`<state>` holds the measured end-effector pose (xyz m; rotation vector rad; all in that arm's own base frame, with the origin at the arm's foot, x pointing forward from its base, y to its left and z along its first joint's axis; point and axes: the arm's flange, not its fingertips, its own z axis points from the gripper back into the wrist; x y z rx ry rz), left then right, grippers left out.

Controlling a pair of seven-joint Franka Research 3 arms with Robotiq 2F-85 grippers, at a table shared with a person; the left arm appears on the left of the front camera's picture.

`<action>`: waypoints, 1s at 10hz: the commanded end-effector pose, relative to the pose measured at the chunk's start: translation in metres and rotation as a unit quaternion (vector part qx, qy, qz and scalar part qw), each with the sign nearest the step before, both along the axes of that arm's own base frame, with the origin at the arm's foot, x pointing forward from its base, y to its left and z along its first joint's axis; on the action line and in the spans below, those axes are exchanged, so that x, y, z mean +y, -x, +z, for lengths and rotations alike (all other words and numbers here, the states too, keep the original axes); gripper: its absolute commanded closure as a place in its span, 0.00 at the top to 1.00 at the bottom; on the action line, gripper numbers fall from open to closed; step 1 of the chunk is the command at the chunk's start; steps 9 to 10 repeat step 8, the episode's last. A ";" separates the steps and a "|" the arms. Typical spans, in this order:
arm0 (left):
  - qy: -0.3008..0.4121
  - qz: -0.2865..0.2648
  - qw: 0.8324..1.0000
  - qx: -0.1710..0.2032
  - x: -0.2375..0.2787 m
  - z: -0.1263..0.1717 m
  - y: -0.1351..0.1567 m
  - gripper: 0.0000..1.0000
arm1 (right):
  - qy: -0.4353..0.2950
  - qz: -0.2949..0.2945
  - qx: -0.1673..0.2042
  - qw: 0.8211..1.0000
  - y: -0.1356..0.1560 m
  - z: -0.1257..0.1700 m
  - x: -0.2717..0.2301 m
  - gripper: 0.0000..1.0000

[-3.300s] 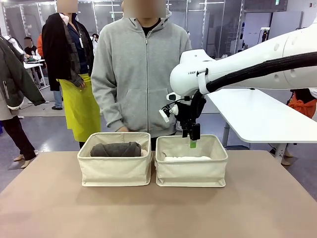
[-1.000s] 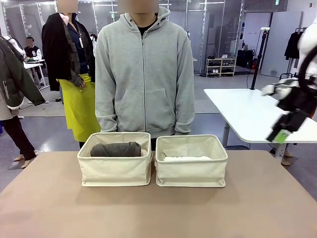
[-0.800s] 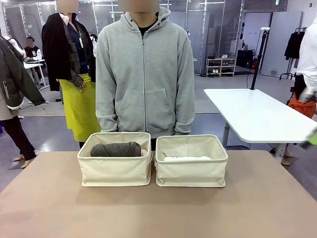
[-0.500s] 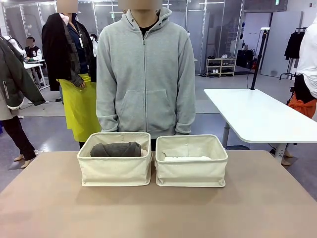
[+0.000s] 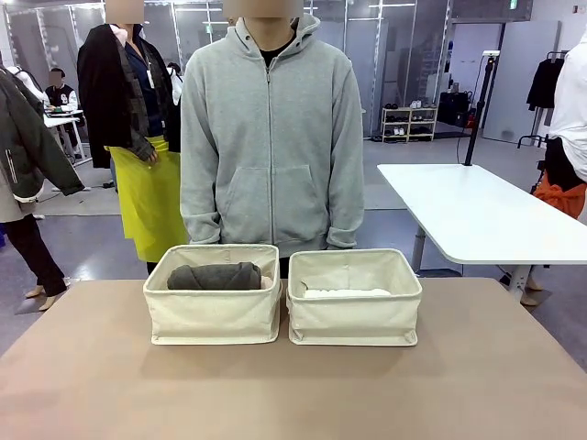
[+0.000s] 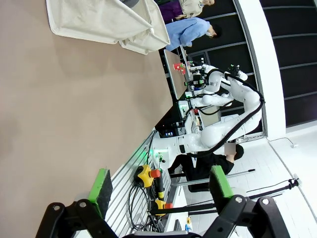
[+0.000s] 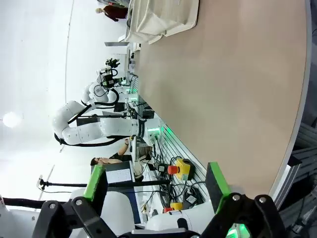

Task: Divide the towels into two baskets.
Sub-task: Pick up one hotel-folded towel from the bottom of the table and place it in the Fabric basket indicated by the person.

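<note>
Two cream canvas baskets stand side by side at the far middle of the brown table (image 5: 293, 394). A dark grey towel (image 5: 214, 276) lies rolled in the left basket (image 5: 213, 316). Low in the right basket (image 5: 354, 321) lies a white towel (image 5: 347, 293). In the left wrist view my left gripper (image 6: 162, 183) is open over the table's near edge, nothing between its green pads, with basket canvas (image 6: 114, 25) far off at the top. In the right wrist view my right gripper (image 7: 155, 181) is likewise open and empty, the baskets (image 7: 163, 17) far off.
A person in a grey hoodie (image 5: 271, 137) stands right behind the baskets, hands down. A white table (image 5: 477, 215) stands at the back right. Other people stand at the back left. Yellow emergency-stop boxes (image 7: 181, 168) sit by the table's near edge.
My right arm, earlier above the right basket, swung off to the right and left the front view. The baskets and towels have not moved.
</note>
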<state>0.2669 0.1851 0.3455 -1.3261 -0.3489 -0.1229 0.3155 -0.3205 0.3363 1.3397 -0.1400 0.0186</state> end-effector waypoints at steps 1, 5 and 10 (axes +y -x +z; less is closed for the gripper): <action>0.005 -0.002 1.000 0.003 0.001 0.003 0.005 1.00 | 0.016 0.015 -0.011 1.000 -0.001 0.016 -0.003 1.00; 0.005 -0.002 1.000 0.003 0.001 0.003 0.005 1.00 | 0.016 0.015 -0.011 1.000 -0.001 0.016 -0.003 1.00; 0.005 -0.002 1.000 0.003 0.001 0.003 0.005 1.00 | 0.016 0.015 -0.011 1.000 -0.001 0.016 -0.003 1.00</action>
